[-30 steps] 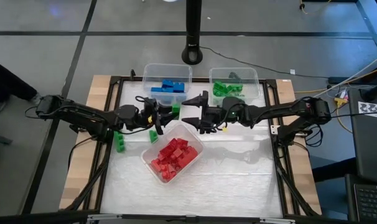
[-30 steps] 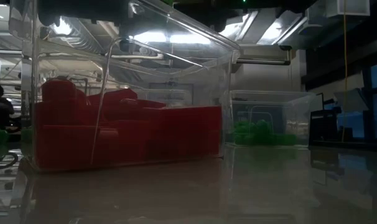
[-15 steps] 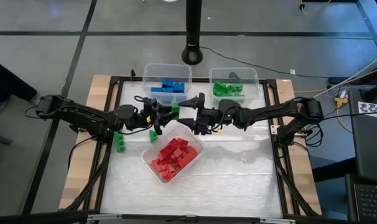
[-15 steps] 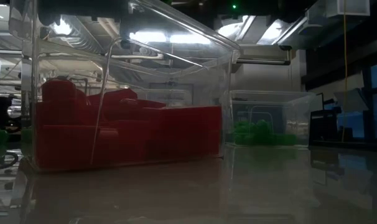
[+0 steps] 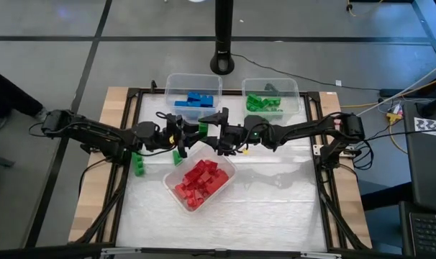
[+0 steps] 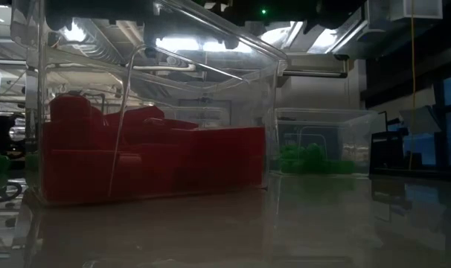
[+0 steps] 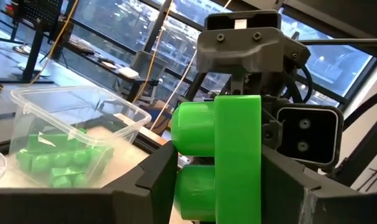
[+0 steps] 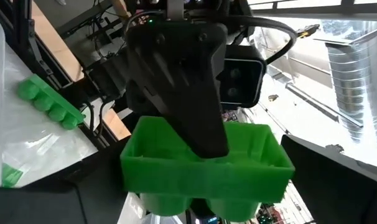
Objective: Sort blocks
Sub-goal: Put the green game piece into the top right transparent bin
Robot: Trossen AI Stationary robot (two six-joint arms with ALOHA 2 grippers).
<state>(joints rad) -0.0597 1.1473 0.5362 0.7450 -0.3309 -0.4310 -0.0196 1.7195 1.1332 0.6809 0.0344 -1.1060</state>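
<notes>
Grey floor around a white-topped bench (image 5: 275, 208) with a black frame and wooden edges, seen from above. At centre, a green block (image 5: 202, 127) clamped in the left claw (image 5: 196, 131), held above the bench between the blue bin and the red bin; same block close up in the left wrist view (image 7: 218, 157), studs turned sideways, a dark finger (image 7: 156, 183) pressed on either side. Right claw (image 5: 219, 129) facing it, just beside the block, fingers spread wide with one finger on either side of the block, not closed on it; in the right wrist view, the block (image 8: 207, 155) shown hollow side up with a finger of the left claw (image 8: 188, 81) over it.

Other blocks, outward from the centre:
- one green block (image 5: 177, 157) on the bench, below the left claw, just beside the red bin;
- one green block (image 5: 139, 165) on the bench farther left, near the left arm;
- red blocks (image 5: 200, 180) heaped in a clear bin (image 5: 227, 167) set at an angle on the middle of the bench; same red heap (image 6: 144, 164) filling the low view;
- blue blocks (image 5: 196, 101) in a clear bin (image 5: 172, 80) at the far edge, left of centre;
- green blocks (image 5: 262, 103) in a clear bin (image 5: 293, 85) at the far edge, right of centre; also at the right in the low view (image 6: 311, 160).

Black post (image 5: 223, 36) on a round foot beyond the far edge of the bench.
</notes>
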